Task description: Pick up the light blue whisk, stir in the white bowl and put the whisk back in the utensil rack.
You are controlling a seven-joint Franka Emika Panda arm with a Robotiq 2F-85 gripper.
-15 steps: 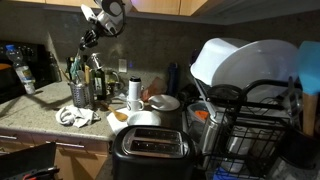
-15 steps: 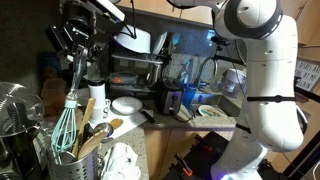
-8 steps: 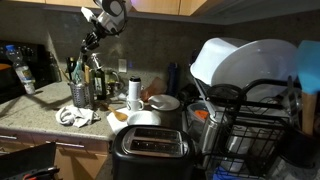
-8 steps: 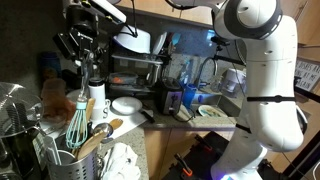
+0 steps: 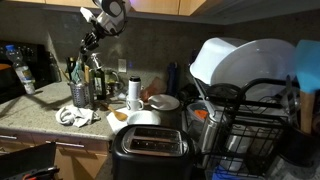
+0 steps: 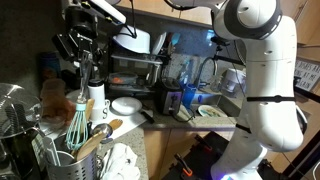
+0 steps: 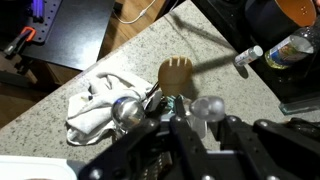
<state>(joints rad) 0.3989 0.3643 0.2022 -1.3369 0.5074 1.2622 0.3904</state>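
The light blue whisk point(image 6: 76, 122) hangs upright from my gripper point(image 6: 85, 62), which is opening around the top of its slim handle. The pale blue head sits at the mouth of the utensil rack point(image 6: 62, 168), a silvery mesh cup with wooden utensils in it. In an exterior view the gripper point(image 5: 88, 42) is above the rack point(image 5: 80, 94) at the left of the counter. In the wrist view the clear handle end point(image 7: 202, 106) sits between my fingers point(image 7: 190, 122). A white bowl point(image 6: 127, 106) stands on the counter behind the rack.
A white cloth point(image 7: 92, 102) lies by the rack. A wooden slotted spatula point(image 7: 175, 72) and a metal spoon point(image 7: 128, 110) stick out of the rack. Bottles point(image 5: 97, 80), a black toaster point(image 5: 150, 148) and a large black dish rack point(image 5: 255, 120) crowd the counter.
The whisk has come down a little and shifted sideways with my gripper over the last second. In the last half second almost nothing has moved.
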